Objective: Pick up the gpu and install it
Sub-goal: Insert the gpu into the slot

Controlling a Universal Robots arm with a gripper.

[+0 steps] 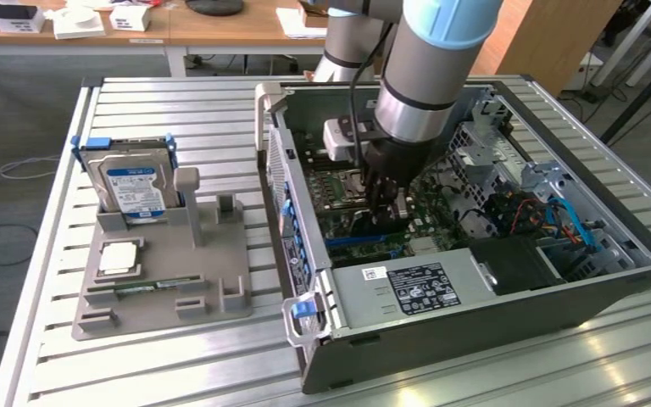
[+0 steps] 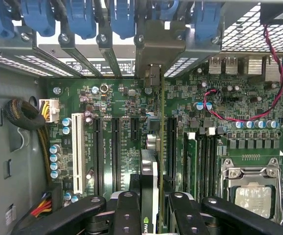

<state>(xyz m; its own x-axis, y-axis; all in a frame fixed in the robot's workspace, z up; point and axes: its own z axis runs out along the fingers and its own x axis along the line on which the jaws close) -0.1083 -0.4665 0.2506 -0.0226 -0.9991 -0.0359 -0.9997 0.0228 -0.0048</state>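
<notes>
The gpu (image 2: 149, 178) stands on edge between my fingers (image 2: 127, 210), with its black cooler side and green board edge facing the wrist camera. Its silver end bracket (image 2: 153, 54) reaches up to the case's rear slot openings. The card sits over the motherboard's (image 2: 112, 98) long black expansion slots, in line with one of them; I cannot tell how deep it is seated. In the exterior view my gripper (image 1: 388, 199) reaches down into the open computer case (image 1: 597, 297), shut on the gpu (image 1: 380, 219) just above the motherboard.
A grey fixture (image 1: 162, 280) at the exterior view's left holds a hard drive with a blue-white label (image 1: 133, 186), a processor (image 1: 119, 257) and a memory stick (image 1: 145, 288). Inside the case are the power supply (image 1: 410, 288), the processor socket (image 2: 251, 188), a red wire (image 2: 239, 118) and a cable bundle (image 2: 26, 117).
</notes>
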